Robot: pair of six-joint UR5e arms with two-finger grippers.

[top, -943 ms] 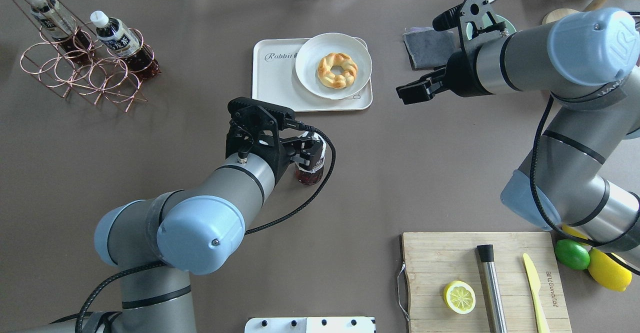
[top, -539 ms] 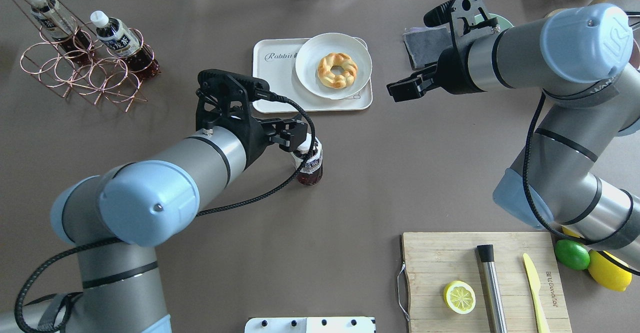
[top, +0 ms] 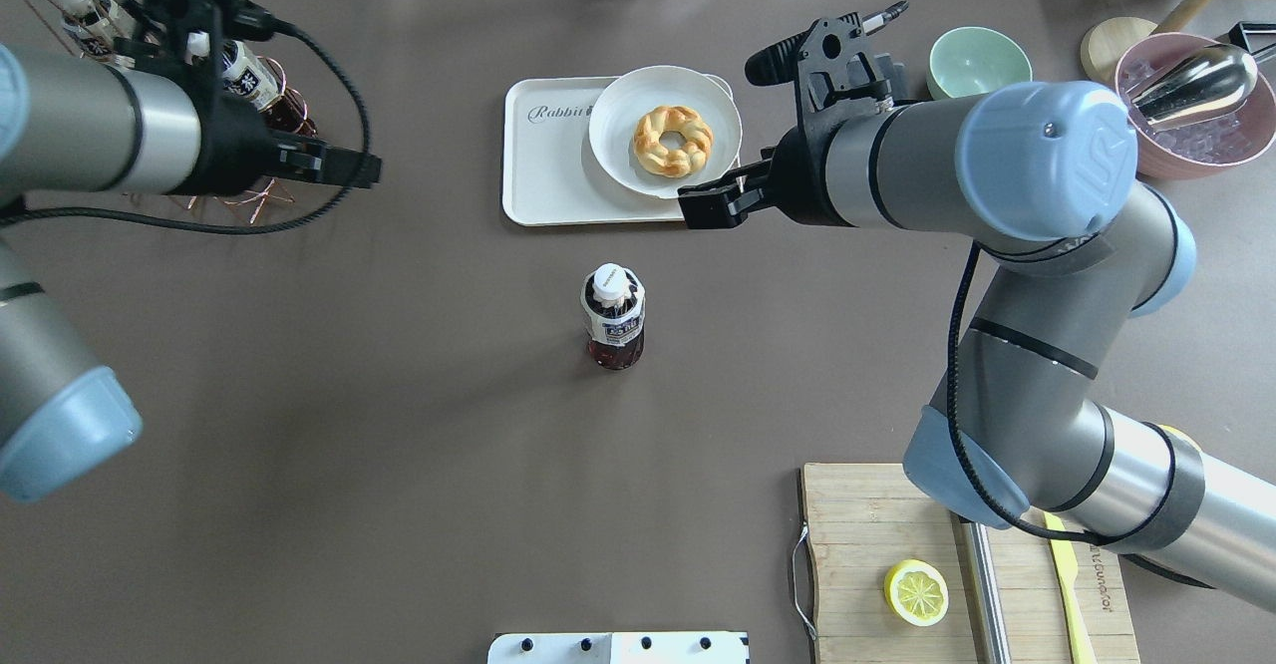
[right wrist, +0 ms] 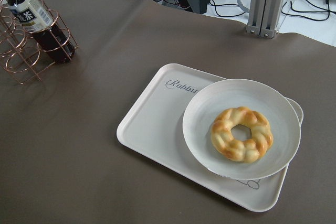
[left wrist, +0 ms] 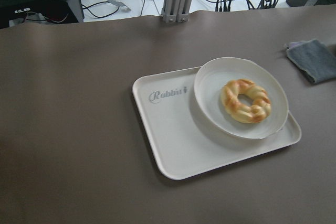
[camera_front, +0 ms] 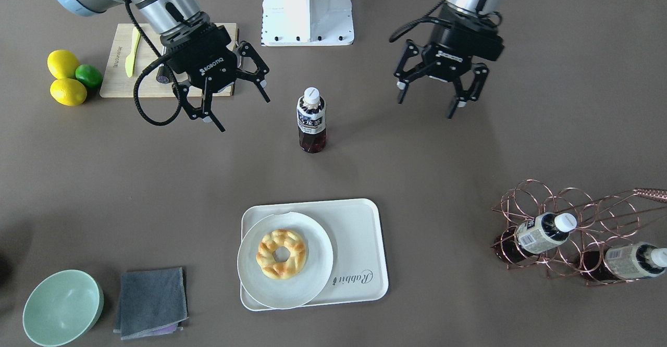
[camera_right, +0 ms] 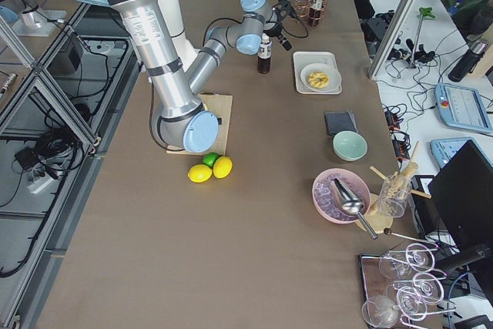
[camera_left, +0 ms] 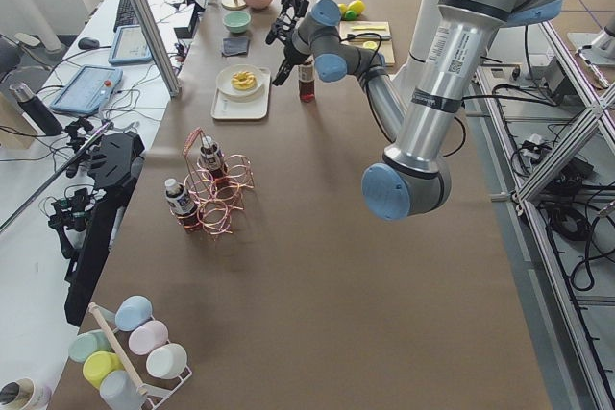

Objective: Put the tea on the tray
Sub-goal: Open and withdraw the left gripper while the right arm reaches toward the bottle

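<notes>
The tea bottle point(top: 613, 317), with a white cap and dark liquid, stands upright and free on the brown table point(top: 399, 395), in front of the tray; it also shows in the front-facing view point(camera_front: 311, 122). The cream tray point(top: 553, 170) marked "Rabbit" holds a white plate point(top: 618, 161) with a braided donut point(top: 674, 140). My left gripper point(camera_front: 427, 104) is open and empty, off to the bottle's side near the rack point(top: 361, 167). My right gripper point(camera_front: 244, 113) is open and empty, hovering by the tray's near right corner point(top: 701, 209).
A copper wire rack point(camera_front: 568, 232) holds two similar bottles point(camera_front: 544, 231). A wooden cutting board point(top: 897, 544) carries a lemon half point(top: 915, 592). A mint bowl point(camera_front: 62, 307) and a grey cloth point(camera_front: 151, 301) lie to the right of the tray. Lemons and a lime point(camera_front: 90, 77) sit by the board.
My left gripper let go of the tea bottle and drew back far to the left, toward the rack. My right arm swung left, toward the tray. The bottle stays upright.
</notes>
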